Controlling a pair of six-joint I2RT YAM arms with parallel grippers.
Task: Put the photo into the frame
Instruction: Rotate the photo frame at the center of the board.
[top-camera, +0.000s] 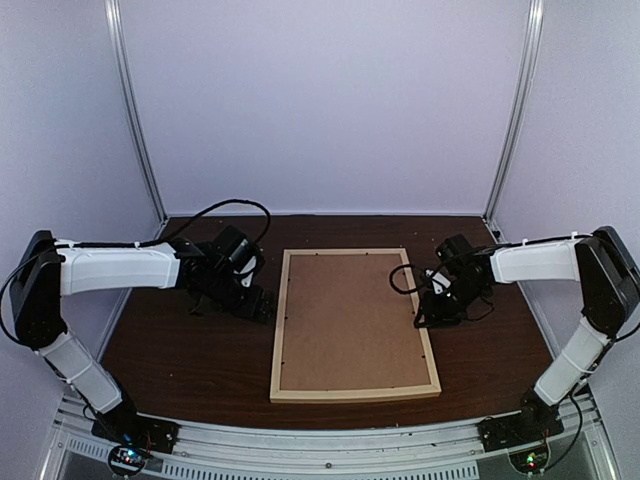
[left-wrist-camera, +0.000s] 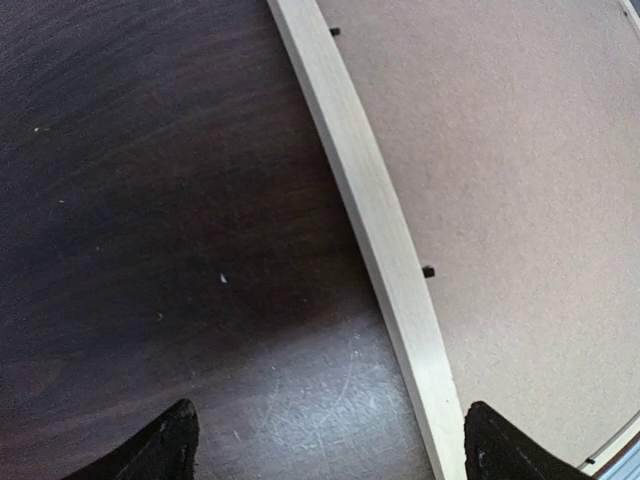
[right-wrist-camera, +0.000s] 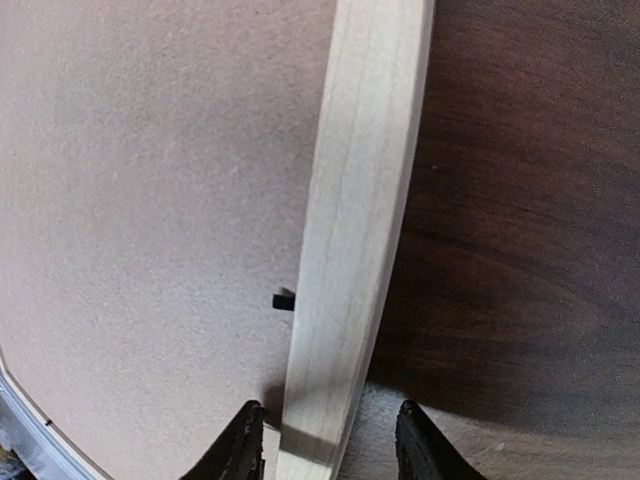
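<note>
The frame (top-camera: 355, 393), thin light wood rails, lies flat mid-table with a brown backing board (top-camera: 350, 320) filling it. The photo is out of view. My left gripper (top-camera: 262, 305) hovers low at the frame's left rail (left-wrist-camera: 370, 200). It is open wide (left-wrist-camera: 330, 445), with bare table and the rail between its fingers. My right gripper (top-camera: 425, 318) stands astride the right rail (right-wrist-camera: 360, 200). It is open (right-wrist-camera: 328, 445), with a gap on each side of the wood, one finger over the board (right-wrist-camera: 150, 200), the other over the table.
Small black tabs (left-wrist-camera: 428, 271) (right-wrist-camera: 284, 299) stick out from the rails over the board. The dark wood table (top-camera: 190, 360) lies on both sides of the frame. White enclosure walls stand close behind, and a metal rail (top-camera: 330, 445) runs along the near edge.
</note>
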